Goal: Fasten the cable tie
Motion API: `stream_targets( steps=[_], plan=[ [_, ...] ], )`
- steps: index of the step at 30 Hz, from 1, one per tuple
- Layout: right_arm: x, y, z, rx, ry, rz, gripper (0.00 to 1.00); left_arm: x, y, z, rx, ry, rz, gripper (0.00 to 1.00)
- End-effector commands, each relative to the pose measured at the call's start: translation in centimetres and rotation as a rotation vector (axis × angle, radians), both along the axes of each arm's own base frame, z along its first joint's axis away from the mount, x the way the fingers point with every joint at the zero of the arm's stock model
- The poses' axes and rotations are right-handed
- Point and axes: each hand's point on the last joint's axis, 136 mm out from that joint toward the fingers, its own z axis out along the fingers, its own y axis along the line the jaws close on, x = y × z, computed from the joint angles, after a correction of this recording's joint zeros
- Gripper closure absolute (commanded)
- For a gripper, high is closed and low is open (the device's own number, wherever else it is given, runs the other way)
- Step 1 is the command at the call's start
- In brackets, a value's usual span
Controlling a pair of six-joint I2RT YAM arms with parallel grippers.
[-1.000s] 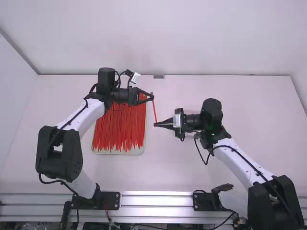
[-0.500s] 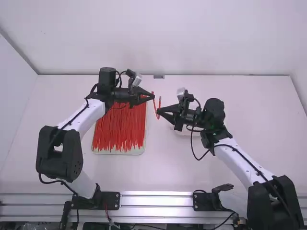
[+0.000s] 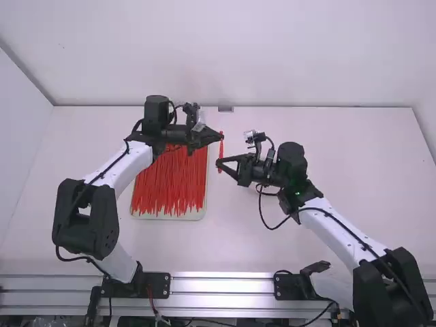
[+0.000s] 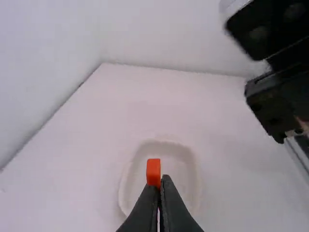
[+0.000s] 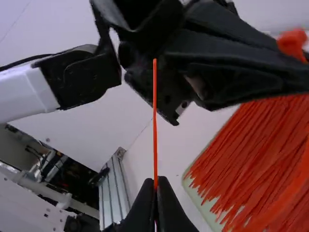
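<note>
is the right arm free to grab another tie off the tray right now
Probably not yet. The right gripper is shut on the thin end of a red tie, whose head the left gripper pinches. The tray lies close by, its near half uncovered, so letting go should suffice.

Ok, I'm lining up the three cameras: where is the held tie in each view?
High view: tie upright between left gripper and right gripper.
Left wrist view: its orange head at the fingertips.
Right wrist view: its strap rising from the fingers.
Shared landmark: the left gripper, pinching the head.
</note>
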Motion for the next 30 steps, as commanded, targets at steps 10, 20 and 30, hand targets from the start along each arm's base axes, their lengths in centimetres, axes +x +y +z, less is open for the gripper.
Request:
stream_targets(
  steps=[10,20,30],
  plan=[
    [-0.2,0.0,-0.9,-0.004,0.090,-0.003,1.00,-2.4,-0.5,2.4,-0.079,-0.152,-0.151,0.98],
    [-0.1,0.0,-0.9,-0.004,0.092,-0.012,1.00,-3.6,-0.4,3.0,-0.114,-0.177,-0.223,0.98],
    [0.3,-0.1,-0.9,0.009,0.131,-0.041,1.00,-4.2,-1.4,2.8,-0.111,-0.218,-0.248,0.97]
  ],
)
